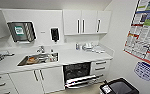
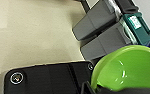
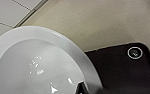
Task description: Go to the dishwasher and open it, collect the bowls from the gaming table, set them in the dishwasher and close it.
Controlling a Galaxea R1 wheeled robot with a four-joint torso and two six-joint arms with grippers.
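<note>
Ahead: dishwasher [image 1: 77, 73] open. I carry 1 green bowl [image 2: 127, 68] left, 1 white bowl [image 3: 38, 67] right; claw closure indiscernible; approach squarely, bowls level.

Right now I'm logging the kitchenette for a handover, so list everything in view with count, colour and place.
dishwasher: one, steel door let down, dark inside, under the counter right of the sink
sink: one, steel, set in the white counter, items inside
wall cabinets: white, above the counter
soap dispenser: one, black, on the wall
posters: colourful, on the right wall
bin: one, black, on the floor at right
grey bins: beside the green bowl, one with a teal lid
green bowl: one, close to the left wrist camera
white bowl: one, close to the right wrist camera
</note>
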